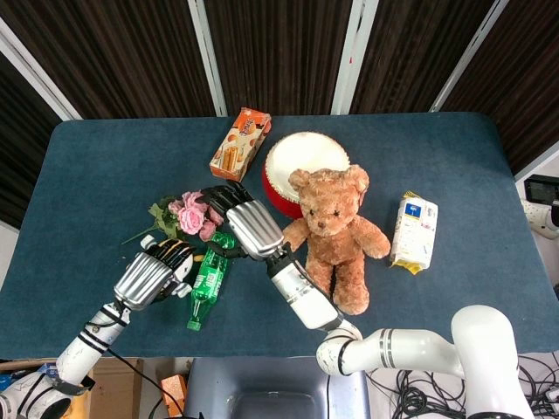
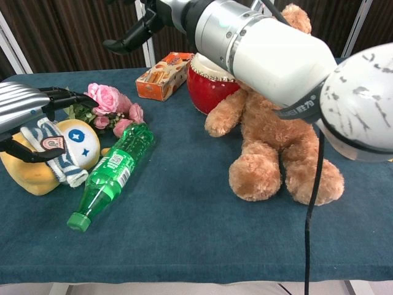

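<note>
My left hand [image 1: 150, 272] [image 2: 24, 104] sits at the front left over a yellow and white plush toy [image 2: 73, 144]. Its fingers reach above the toy's head and its thumb lies low across the toy's body, without a clear grip. A green plastic bottle [image 1: 207, 281] [image 2: 116, 169] lies on its side just right of the toy. My right hand [image 1: 238, 216] [image 2: 153, 21] hangs in the air above the bottle's base and the pink flowers [image 1: 190, 216] [image 2: 104, 98], with fingers spread and nothing in it.
A brown teddy bear [image 1: 332, 231] [image 2: 276, 129] sits mid-table against a red drum [image 1: 293, 161] [image 2: 209, 83]. An orange biscuit box [image 1: 240, 144] [image 2: 163, 77] lies behind the flowers. A white snack packet [image 1: 413, 231] lies to the right of the bear. The table is covered in blue cloth [image 1: 105, 175].
</note>
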Available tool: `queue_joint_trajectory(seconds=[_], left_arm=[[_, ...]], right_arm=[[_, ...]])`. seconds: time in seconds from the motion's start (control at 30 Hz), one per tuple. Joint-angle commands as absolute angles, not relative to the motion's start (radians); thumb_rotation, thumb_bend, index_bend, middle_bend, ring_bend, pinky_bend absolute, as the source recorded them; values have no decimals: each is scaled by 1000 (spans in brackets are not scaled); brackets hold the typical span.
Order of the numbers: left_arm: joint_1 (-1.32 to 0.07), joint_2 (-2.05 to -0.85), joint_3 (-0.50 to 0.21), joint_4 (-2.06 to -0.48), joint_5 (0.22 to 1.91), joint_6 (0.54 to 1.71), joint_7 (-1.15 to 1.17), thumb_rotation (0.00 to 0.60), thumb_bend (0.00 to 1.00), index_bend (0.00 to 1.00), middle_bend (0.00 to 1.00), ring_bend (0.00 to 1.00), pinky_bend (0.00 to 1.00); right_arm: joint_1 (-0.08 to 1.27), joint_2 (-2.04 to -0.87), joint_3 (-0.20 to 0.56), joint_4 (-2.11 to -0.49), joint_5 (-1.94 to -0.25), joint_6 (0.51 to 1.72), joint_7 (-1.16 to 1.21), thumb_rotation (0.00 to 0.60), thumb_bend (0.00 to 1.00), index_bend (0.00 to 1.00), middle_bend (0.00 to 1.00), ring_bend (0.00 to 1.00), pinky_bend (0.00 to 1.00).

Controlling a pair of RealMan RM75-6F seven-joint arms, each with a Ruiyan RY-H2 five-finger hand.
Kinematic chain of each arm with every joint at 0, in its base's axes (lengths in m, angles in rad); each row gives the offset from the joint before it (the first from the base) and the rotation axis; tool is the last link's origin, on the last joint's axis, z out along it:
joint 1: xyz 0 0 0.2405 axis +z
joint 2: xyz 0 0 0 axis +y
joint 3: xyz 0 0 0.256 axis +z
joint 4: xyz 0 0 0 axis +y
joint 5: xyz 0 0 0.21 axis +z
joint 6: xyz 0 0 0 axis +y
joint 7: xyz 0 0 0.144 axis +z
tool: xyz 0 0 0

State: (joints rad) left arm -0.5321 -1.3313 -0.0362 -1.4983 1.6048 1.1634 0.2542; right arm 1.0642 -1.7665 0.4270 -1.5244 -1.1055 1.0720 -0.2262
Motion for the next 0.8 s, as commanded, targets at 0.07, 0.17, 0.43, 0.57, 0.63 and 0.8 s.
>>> queue_joint_trajectory(seconds=[0.07,0.17,0.43,0.57,0.63,0.8], left_arm=[[-529,-1343,-28,-1474,1599,1160,236,600,340,161,162,145,382],[-530,-1345,-21,-1459,1588,1144,229,600,340,162,162,146,381],[-464,-1300,-12,-1507,1561,1226,247,600,341,172,163,145,381],[-400,-1259,25,-1555,1606,1322,223,600,341,177,164,145,382],[-358,-1251,49,-1556,1643,1391,232,600,341,178,165,145,381],[-271,-1267,97,-1490,1666,1480,170,600,340,186,168,143,374]], right_arm=[[1050,-1755,394,-1522,-1147,1092,-251,600,224,229,153,96,75],[1039,-1748,370,-1528,-1187,1113,-262,600,224,229,152,97,75],[935,-1619,260,-1653,-1409,1222,-191,600,224,225,153,97,78],[855,-1522,198,-1741,-1482,1282,-133,600,224,225,152,97,82],[808,-1461,152,-1785,-1529,1311,-99,600,224,225,153,97,83],[703,-1320,-2,-1814,-1714,1385,-57,600,225,224,153,96,84]])
